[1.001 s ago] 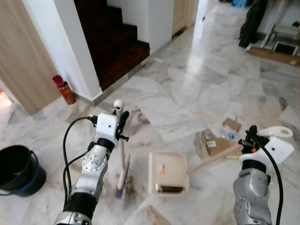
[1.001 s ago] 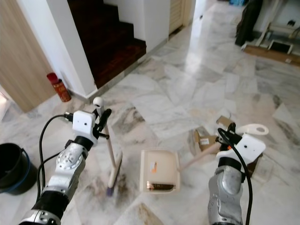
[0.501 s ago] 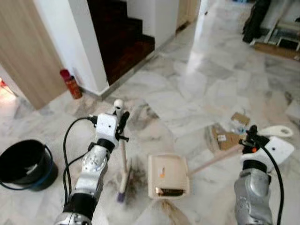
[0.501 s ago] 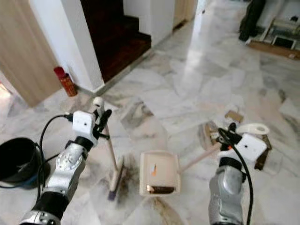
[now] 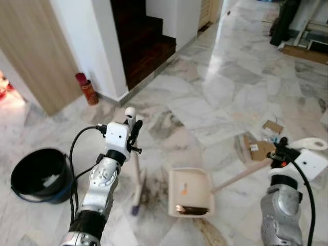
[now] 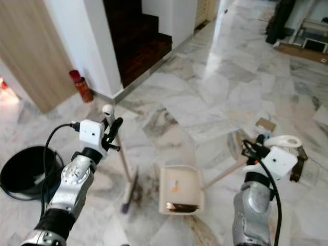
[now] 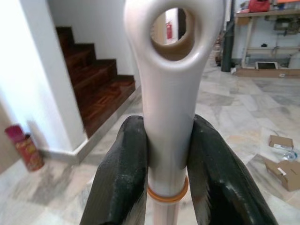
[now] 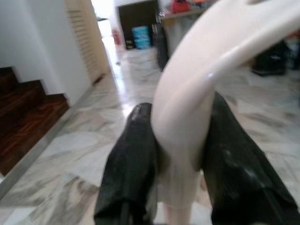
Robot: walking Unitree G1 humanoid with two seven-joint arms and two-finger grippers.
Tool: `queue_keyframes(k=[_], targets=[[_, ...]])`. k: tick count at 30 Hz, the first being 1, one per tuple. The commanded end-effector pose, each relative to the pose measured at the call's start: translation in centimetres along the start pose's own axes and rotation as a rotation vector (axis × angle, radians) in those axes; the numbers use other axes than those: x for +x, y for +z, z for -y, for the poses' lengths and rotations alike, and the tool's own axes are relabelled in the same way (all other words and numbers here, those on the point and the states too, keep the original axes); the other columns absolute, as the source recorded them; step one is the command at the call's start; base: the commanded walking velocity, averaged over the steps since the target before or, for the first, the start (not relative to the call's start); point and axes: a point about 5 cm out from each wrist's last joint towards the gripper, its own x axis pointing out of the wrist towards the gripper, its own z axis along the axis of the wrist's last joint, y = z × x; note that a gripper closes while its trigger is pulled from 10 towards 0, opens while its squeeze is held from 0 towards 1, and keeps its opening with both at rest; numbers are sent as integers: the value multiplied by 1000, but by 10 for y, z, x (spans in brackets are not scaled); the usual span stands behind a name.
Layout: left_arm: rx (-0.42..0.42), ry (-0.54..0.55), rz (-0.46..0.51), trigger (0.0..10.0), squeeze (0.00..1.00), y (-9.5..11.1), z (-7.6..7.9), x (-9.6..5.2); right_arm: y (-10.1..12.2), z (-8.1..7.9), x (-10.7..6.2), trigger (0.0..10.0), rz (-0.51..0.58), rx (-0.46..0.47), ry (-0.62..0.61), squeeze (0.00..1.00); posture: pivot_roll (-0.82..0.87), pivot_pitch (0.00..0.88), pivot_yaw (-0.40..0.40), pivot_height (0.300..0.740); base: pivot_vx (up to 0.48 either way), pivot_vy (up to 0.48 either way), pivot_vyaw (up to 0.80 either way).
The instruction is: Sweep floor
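Note:
My left gripper (image 5: 134, 134) is shut on the cream handle of a broom (image 5: 136, 174), whose brush head rests on the marble floor (image 5: 215, 97). In the left wrist view both black fingers (image 7: 126, 178) clamp the broom handle (image 7: 169, 112) below its ring end. My right gripper (image 5: 281, 149) is shut on the long handle of a cream dustpan (image 5: 188, 190), which sits flat on the floor right of the broom with dark dirt at its front lip. The right wrist view shows the dustpan handle (image 8: 187, 117) pinched between the fingers (image 8: 136, 164).
A black bucket (image 5: 38, 174) stands on the floor at my left. Cardboard scraps (image 5: 261, 148) lie on the floor near my right arm. A red canister (image 5: 86, 88) stands by the white wall, and dark wooden stairs (image 5: 143, 36) rise behind it.
The camera has shifted, bringing the bucket further into view. Both grippers keep their hold; broom and dustpan stay side by side on the floor.

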Motion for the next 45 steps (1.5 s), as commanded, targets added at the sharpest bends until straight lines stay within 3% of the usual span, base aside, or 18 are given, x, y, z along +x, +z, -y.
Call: queue_keyframes(k=[1, 45], targets=[[18, -8, 33, 10000, 0, 8, 1, 3, 10, -2, 4, 10000, 45, 37, -3, 0, 87, 103, 21, 740, 0, 319, 0], [11, -20, 39, 10000, 0, 9, 3, 2, 5, -8, 6, 10000, 26, 29, 23, 0, 96, 57, 17, 740, 0, 307, 0]])
